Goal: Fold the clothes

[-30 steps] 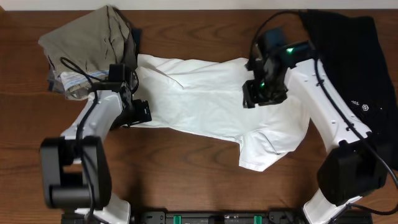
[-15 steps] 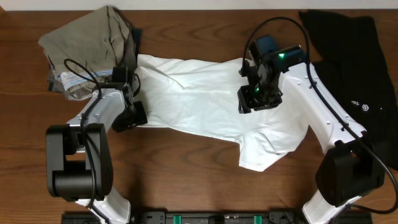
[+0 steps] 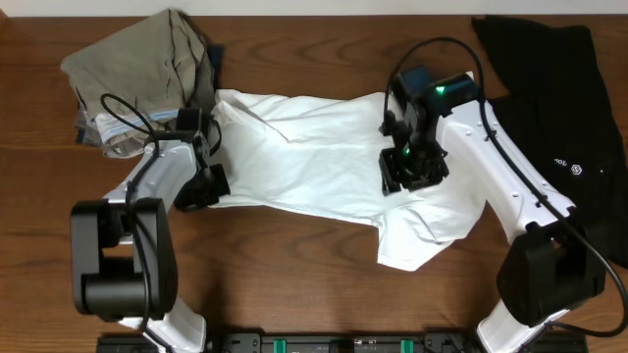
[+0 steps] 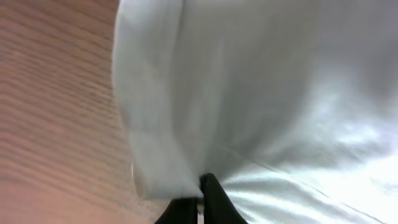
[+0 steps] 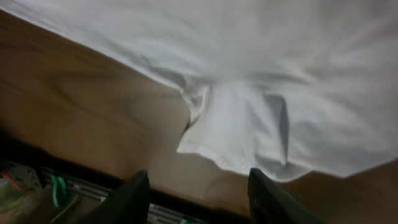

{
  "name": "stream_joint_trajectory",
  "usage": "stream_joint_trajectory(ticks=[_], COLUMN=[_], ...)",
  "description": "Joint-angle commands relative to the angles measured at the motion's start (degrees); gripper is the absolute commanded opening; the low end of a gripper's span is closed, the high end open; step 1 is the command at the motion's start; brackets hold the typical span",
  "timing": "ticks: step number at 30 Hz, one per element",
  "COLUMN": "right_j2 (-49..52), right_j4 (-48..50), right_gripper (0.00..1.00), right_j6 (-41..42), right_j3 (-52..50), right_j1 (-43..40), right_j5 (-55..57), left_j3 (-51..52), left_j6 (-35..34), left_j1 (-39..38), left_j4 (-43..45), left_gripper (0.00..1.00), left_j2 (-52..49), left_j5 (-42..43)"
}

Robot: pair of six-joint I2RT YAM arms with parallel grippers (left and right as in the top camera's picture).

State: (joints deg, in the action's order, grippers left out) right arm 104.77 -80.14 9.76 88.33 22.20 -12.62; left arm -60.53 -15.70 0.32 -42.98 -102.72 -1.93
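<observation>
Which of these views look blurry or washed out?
Overhead: sharp and even, though the white fabric T-shirt is bright, its folds faint. Left wrist: too close, cloth blurred, glare lower right. Right wrist: slightly blurred, brown wooden table shadowed.

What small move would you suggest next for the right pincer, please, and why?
Probably lower the right pincer onto the white T-shirt and close it. Its jaws stand open above the sleeve, holding nothing, while the left pincer is shut on the shirt's edge; a fold likely needs a second hold.
</observation>
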Motion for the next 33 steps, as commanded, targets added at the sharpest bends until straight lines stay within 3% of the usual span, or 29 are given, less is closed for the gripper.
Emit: stream_joint_trajectory(ticks=[1, 8, 13, 20, 33], right_j2=[-0.31, -1.03, -4.79, -11.85, -12.52], right_j4=[-0.81, 2.34, 5.57, 5.05, 19.26], right_gripper=[0.48, 0.45, 0.44, 0.5, 0.48], right_j6=[5.51, 22.51, 27.82, 37.07, 40.41], right_j3=[-3.1, -16.06, -22.32, -28.0, -38.32], right_j1=[2.12, 7.04, 7.78, 7.52, 5.86], right_j5=[-0.39, 6.69, 7.58, 17.0, 17.51], left_j3=[-1.97, -1.95, -1.95, -1.95, -1.95], left_j6=[-0.72, -0.72, -0.7, -0.7, -0.68], left_j1=[0.37, 0.9, 2.05, 3.54, 3.52], left_j4=[0.28, 2.34, 3.54, 4.17, 4.96], left_gripper=[0.06, 0.06, 0.06, 0.06, 0.06], left_j2=[3.58, 3.74, 3.74, 3.74, 3.74], left_j5=[-1.4, -1.79, -1.79, -1.79, -1.77])
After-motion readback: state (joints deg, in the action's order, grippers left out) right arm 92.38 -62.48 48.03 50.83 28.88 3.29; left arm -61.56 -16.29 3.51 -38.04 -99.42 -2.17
